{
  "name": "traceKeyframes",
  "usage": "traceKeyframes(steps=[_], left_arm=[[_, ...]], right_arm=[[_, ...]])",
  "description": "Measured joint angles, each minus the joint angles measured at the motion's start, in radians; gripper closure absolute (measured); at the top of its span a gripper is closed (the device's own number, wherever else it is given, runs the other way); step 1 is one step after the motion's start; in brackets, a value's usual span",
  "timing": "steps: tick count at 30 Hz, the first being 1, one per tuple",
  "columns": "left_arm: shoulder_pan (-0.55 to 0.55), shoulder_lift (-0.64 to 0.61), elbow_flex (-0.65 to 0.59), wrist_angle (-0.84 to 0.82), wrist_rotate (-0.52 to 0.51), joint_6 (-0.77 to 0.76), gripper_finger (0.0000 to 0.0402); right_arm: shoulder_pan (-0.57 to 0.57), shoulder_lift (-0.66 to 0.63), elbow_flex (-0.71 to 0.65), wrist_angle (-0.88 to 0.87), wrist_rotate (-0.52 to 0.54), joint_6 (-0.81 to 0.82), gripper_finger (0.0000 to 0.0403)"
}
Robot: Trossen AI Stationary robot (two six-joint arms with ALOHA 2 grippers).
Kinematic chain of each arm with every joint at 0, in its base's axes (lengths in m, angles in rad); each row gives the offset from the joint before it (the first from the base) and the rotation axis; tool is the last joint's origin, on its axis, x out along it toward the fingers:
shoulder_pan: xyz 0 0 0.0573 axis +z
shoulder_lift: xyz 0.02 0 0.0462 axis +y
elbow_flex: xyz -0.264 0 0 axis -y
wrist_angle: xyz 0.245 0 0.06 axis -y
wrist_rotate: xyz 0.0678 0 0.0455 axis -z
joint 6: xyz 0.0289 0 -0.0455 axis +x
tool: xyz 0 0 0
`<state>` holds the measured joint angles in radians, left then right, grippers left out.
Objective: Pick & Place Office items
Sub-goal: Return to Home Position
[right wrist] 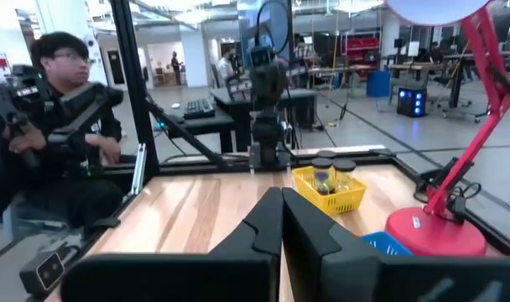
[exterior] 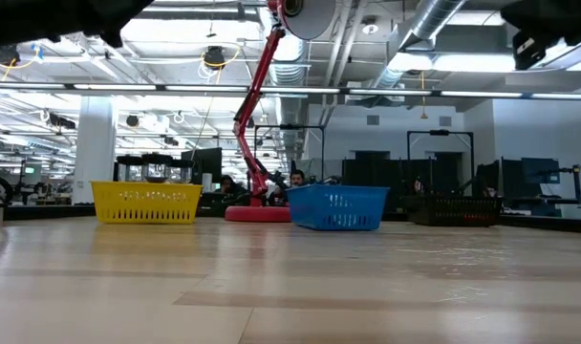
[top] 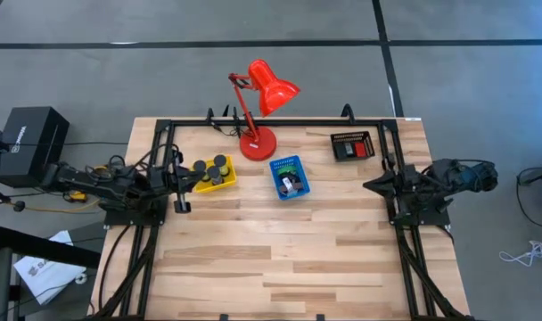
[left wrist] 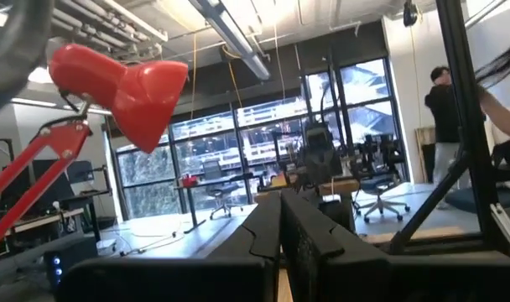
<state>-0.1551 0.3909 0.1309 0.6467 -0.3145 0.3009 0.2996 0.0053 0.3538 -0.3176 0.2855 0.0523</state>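
Several jars with dark lids stand in the yellow mesh tray (top: pixel 226 184), which also shows in the right wrist view (right wrist: pixel 330 191). A green piece (top: pixel 288 167) and a silvery piece (top: pixel 290 183) lie in the blue tray (top: pixel 304 189). The black tray (top: pixel 351 136) holds a red block (top: pixel 364 151) and dark pieces. My left gripper (top: pixel 192 178) is shut, level, just left of the yellow tray (left wrist: pixel 281 226). My right gripper (top: pixel 368 185) is shut at the table's right side, pointing left (right wrist: pixel 282 220). Neither touches anything.
A tall red desk lamp (top: pixel 258 141) stands at the far edge between the yellow and blue trays, its shade (top: pixel 273 86) overhanging. Bare wood (top: pixel 280 259) fills the near half of the table. A person (right wrist: pixel 58 126) sits beyond the table's left side.
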Motion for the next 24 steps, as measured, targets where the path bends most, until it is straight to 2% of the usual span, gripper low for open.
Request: traceKeyframes(steps=[14, 24], left_arm=[[0.000, -0.215, -0.125, 0.008, 0.000, 0.039, 0.0401], [-0.001, -0.230, -0.125, -0.025, 0.001, 0.036, 0.0401]], right_arm=[[0.000, -0.001, -0.048, 0.035, 0.003, 0.008, 0.0403], [0.000, -0.001, -0.047, 0.049, 0.003, 0.000, 0.0403]])
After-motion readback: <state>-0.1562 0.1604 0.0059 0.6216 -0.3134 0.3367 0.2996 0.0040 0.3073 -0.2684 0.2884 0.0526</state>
